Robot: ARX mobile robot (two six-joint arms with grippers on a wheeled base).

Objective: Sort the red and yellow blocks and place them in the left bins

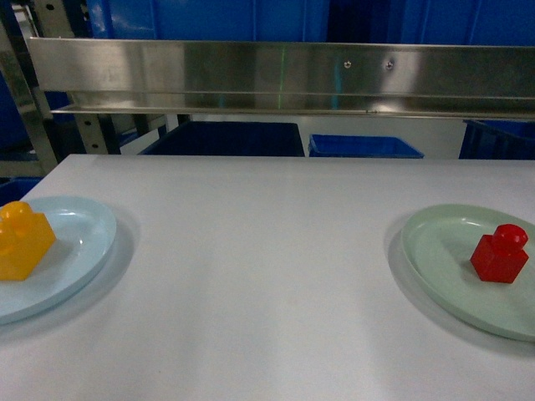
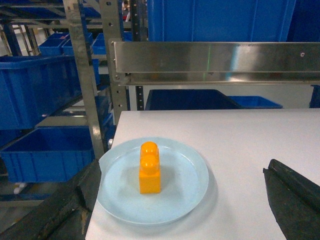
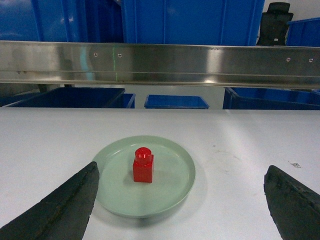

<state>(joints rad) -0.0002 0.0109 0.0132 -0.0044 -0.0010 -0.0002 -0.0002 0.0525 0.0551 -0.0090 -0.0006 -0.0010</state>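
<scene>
A yellow block (image 1: 21, 241) stands on a pale blue plate (image 1: 88, 238) at the table's left edge; the left wrist view shows the same yellow block (image 2: 150, 167) upright on its plate (image 2: 187, 177). At the right, a red block (image 1: 500, 253) stands on a pale green plate (image 1: 435, 251), seen also as red block (image 3: 143, 165) on plate (image 3: 172, 180). My left gripper (image 2: 182, 170) hangs open and empty just short of the yellow block. My right gripper (image 3: 182, 172) is open and empty, short of the red block, which sits left of its centre line. Neither gripper shows in the head view.
Blue bins (image 2: 35, 87) sit on a metal rack (image 2: 85, 75) left of the table, with another bin (image 2: 47, 152) lower down. Beyond the table's far edge are a dark bin (image 1: 224, 139) and a blue bin (image 1: 364, 147), under a steel rail (image 1: 276, 75).
</scene>
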